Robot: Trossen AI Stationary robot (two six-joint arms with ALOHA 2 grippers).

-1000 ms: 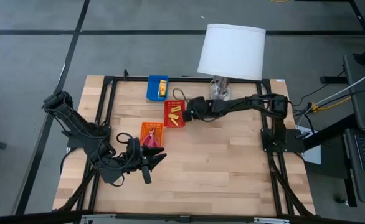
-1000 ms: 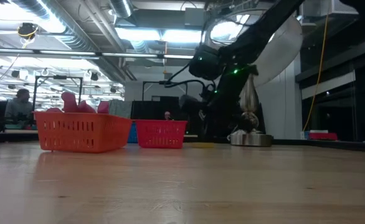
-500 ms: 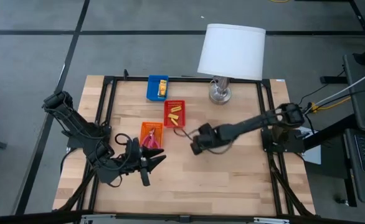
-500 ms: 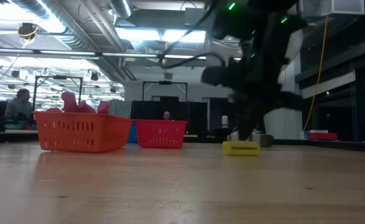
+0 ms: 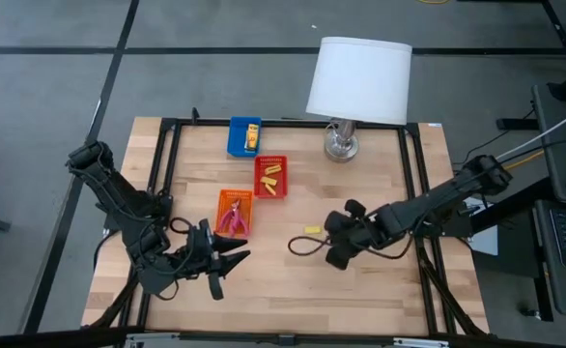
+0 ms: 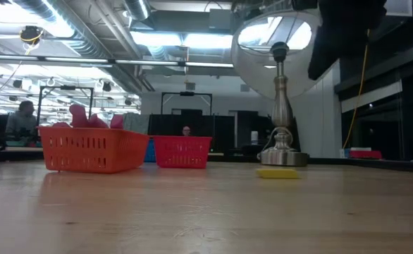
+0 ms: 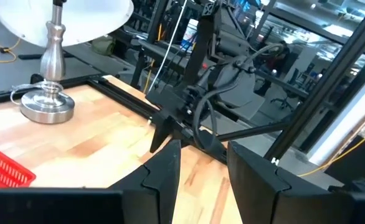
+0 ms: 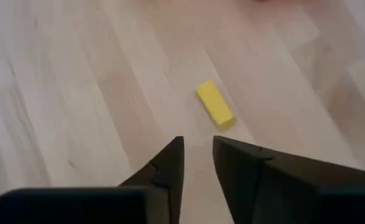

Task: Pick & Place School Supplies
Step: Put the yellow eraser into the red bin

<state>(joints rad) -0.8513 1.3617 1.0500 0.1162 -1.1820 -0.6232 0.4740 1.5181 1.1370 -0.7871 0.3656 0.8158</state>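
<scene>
1. Evidently the step in hand is the fetching of one loose yellow stub (image 5: 312, 230), which lies alone on bare wood just right of centre in the high view, apart from every tray

2. Nearest the bottom of that frame, the left gripper (image 5: 227, 262) waits at lower left with its fingers spread and nothing between them, so the left arm looks idle

3. At lower centre-right the right gripper (image 5: 333, 238) hangs just beside the stub; its wrist view shows the stub (image 8: 215, 104) ahead of the fingertips (image 8: 173, 152), which stand a narrow gap apart and hold nothing

4. By this reading the next move calls for the right arm to reach forward and down, open wider than the stub's short side, straddle it and close; a flat thing this small could skid on the wood if one finger touches first

5. Farther up the frame, the orange tray (image 5: 224, 214) holds pink-handled tools (image 5: 233, 218), the red tray (image 5: 260, 181) holds yellow-orange packets (image 5: 272, 178), and the blue tray (image 5: 235, 136) holds something yellow-orange, too small to identify

6. The surface is a pale butcher-block table (image 5: 293, 280) in a black frame, with a white-shaded lamp (image 5: 359, 79) at its far edge

7. Beyond, the low view shows a workshop with ceiling strip lights, and a seated person (image 6: 21, 120) at far left
</scene>
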